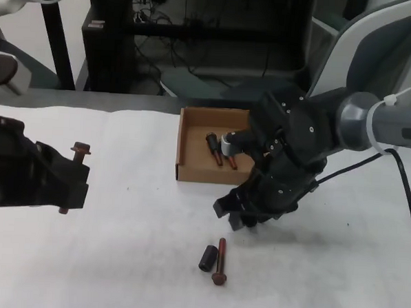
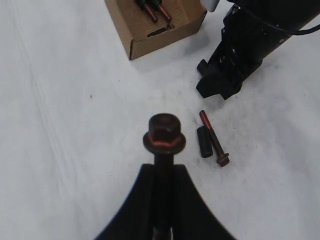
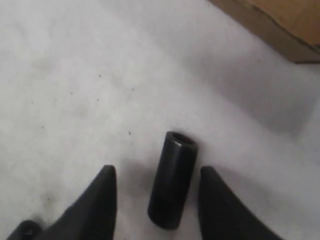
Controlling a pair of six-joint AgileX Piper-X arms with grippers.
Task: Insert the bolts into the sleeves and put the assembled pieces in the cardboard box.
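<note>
My left gripper [image 2: 162,170] is shut on the shank of a rust-red bolt [image 2: 164,134], its hex head pointing up; in the high view this bolt [image 1: 77,162] hangs at the left above the white cloth. My right gripper [image 1: 238,214] hovers in front of the cardboard box [image 1: 211,173], fingers open. A black sleeve [image 3: 174,175] lies on the cloth, framed between the open fingers [image 3: 102,200] without touching them. Beside another black sleeve lies a loose bolt [image 1: 220,260]. Assembled pieces [image 1: 216,149] lie inside the box.
The white cloth [image 1: 117,260] covers the bench, with free room at the front left and right. The box wall [image 3: 270,25] is close behind the right gripper. A black cable [image 1: 403,192] trails from the right arm. Chairs and a dark frame stand beyond the bench.
</note>
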